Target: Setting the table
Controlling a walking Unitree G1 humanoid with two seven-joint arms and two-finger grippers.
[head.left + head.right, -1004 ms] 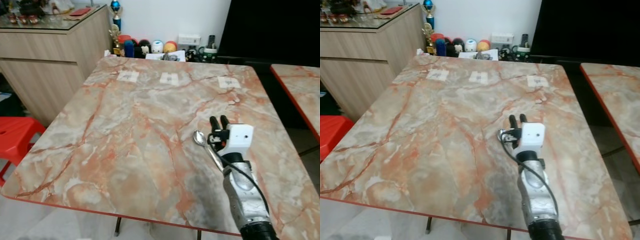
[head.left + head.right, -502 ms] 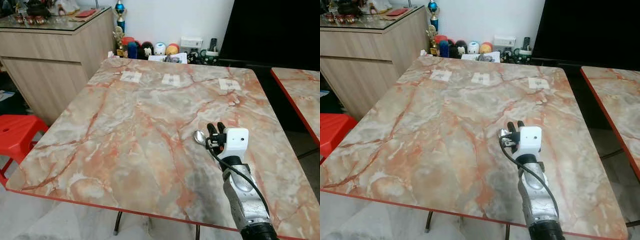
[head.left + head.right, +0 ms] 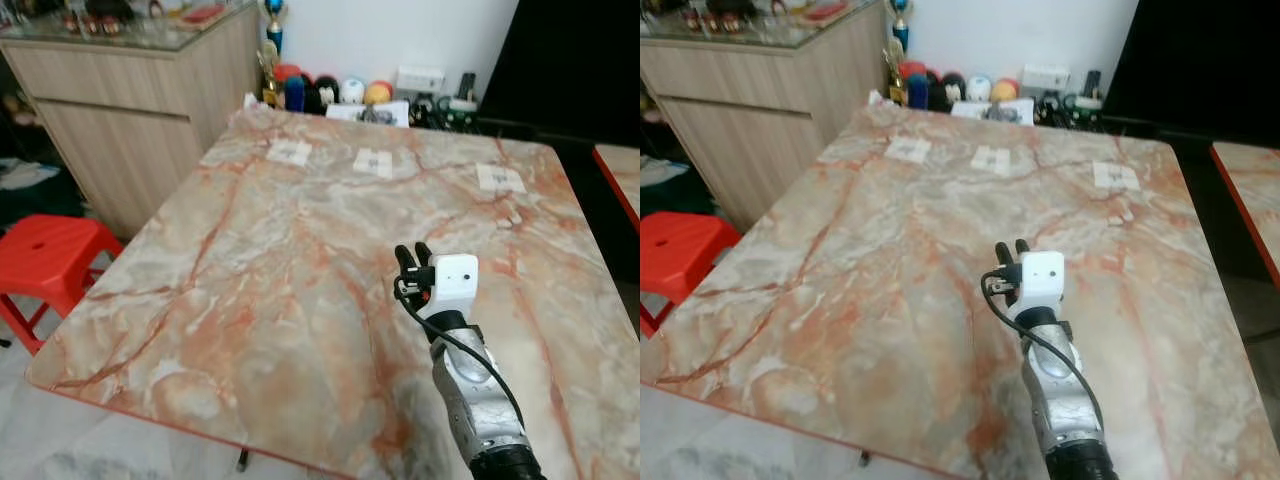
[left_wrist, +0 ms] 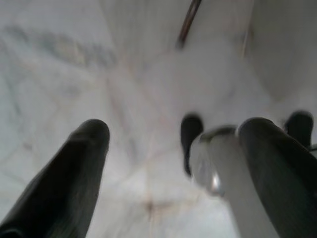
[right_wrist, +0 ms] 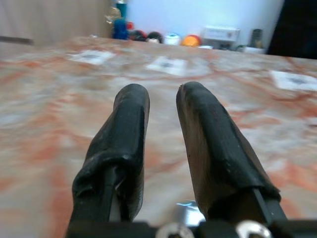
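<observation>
My right gripper (image 3: 410, 250) hovers low over the right half of the marble table (image 3: 280, 270), fingers pointing at the far edge. In the right wrist view its black fingers (image 5: 129, 124) stand nearly together, and a bit of shiny metal, the spoon (image 5: 190, 214), lies on the table below them. From the head views the arm and white wrist camera (image 3: 455, 275) hide the spoon. My left gripper (image 4: 176, 129) hangs over pale floor, blurred, its two fingers wide apart with nothing between them.
Three white labels (image 3: 290, 152) lie along the table's far side. Behind it stand small figures and clutter (image 3: 340, 92) against the wall. A wooden cabinet (image 3: 130, 110) and a red stool (image 3: 50, 250) are at the left. A second marble table (image 3: 618, 165) is at the right.
The camera has shifted, so the whole scene sits differently in the picture. The spoon's bowl, seen left of the right gripper before, is now hidden behind it. The right arm has moved a short way across the table.
</observation>
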